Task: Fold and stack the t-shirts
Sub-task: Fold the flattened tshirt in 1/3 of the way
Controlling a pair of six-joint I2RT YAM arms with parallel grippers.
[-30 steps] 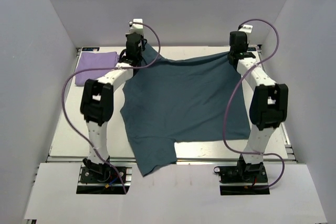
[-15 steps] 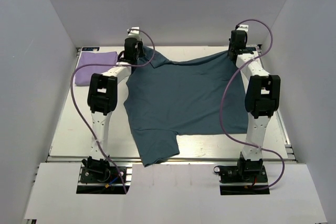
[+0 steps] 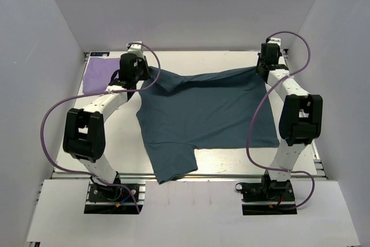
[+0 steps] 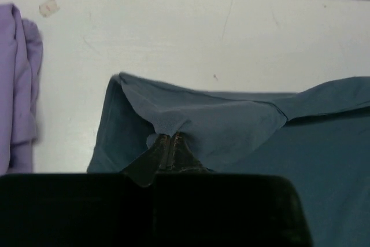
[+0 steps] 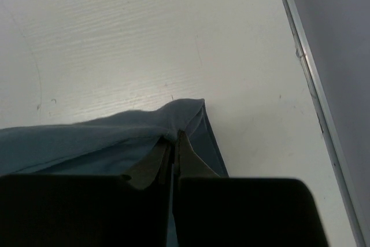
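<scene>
**Item 1, teal shirt [image 3: 202, 114].** You find it spread mostly flat on the table [image 5: 115, 27], mid-field. Its far edge runs from 9 to 3 o'clock between the two grippers. The rest of the cloth lies toward 6 o'clock from both pinches. One flap, probably a sleeve, droops over the near table edge at 7 o'clock. That suggests the long axis runs 9 to 3 with the collar end at 9, but no label shows, so treat this as a guess.

**Item 2, left gripper [image 4: 169, 143].** The fingers are pressed together on the far-left corner of the teal shirt, where the cloth is bunched and folded over.

**Item 3, right gripper [image 5: 173, 140].** The fingers are pinched on the far-right corner, which is gathered and lifted off the table and looks like a hem.

**Item 4, lavender shirt [image 3: 95, 76].** It lies at 10 o'clock, just beside the left gripper and apart from the teal cloth. It looks folded, but the arm hides part of it.

**Note.** Any fold you make brings the held edge toward 6 o'clock, so keep both corners level. The left arm is the nearer one for stacking.
</scene>
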